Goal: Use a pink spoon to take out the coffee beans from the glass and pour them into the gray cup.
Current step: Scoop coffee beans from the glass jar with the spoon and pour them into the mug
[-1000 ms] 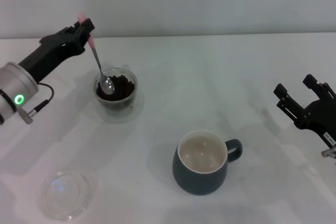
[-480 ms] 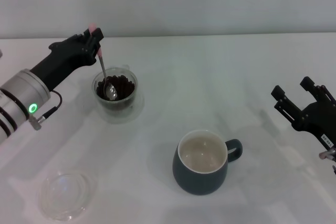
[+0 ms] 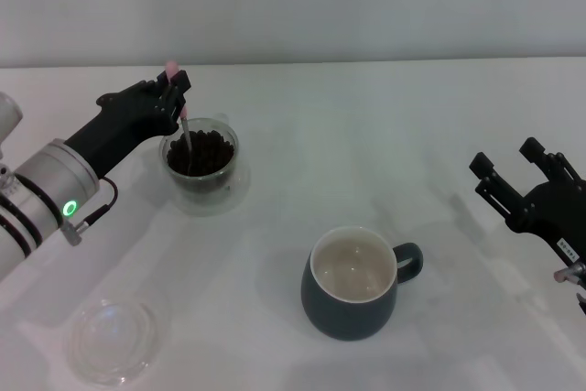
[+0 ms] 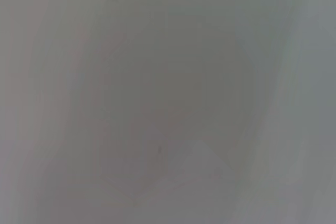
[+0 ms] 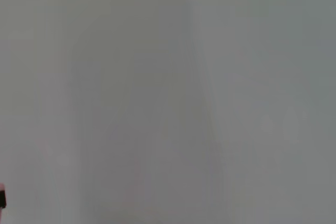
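A: Where are things sitting?

B: The left gripper is clenching the pink spoon by its handle, the stem standing nearly upright with its bowl down among the coffee beans in the glass, which is standing on the white surface at the far left. The gray cup is waiting nearer the robot, well apart from the glass, its inside looking empty of beans.

A: And the other arm?

B: The right gripper is idling at the right edge, its fingers spread and grasping nothing.

A: So how should the scoop go?

B: I'd judge it is needing a dig under the heap, then a tilt to level the bowl before lifting. Rising steeply risks spilling beans, and dragging against the wall could be tipping the light glass.
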### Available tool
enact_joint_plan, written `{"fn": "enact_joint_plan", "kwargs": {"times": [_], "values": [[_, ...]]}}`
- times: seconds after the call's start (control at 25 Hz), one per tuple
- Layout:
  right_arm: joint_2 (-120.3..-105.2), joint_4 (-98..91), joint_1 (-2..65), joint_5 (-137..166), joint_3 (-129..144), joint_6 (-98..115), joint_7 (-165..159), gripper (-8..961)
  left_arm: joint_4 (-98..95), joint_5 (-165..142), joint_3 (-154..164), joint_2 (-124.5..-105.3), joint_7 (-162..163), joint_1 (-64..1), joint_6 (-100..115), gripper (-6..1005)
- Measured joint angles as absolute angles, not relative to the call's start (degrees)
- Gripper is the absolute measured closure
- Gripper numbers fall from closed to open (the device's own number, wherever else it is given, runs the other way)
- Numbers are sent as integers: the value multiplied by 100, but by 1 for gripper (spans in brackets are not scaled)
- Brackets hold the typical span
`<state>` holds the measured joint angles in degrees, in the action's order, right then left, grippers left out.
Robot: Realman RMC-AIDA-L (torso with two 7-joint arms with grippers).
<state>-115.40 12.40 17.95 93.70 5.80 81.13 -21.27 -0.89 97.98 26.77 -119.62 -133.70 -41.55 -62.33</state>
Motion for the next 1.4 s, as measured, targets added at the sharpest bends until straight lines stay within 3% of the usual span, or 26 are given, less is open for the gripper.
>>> {"fn": "enact_joint_plan", "kwargs": {"times": [1.4], "values": [[-11522,1195,1762,9405,637,8148,-2127,101,166,10804,2672,-11922,-11435,-3552,-6064,865]]}}
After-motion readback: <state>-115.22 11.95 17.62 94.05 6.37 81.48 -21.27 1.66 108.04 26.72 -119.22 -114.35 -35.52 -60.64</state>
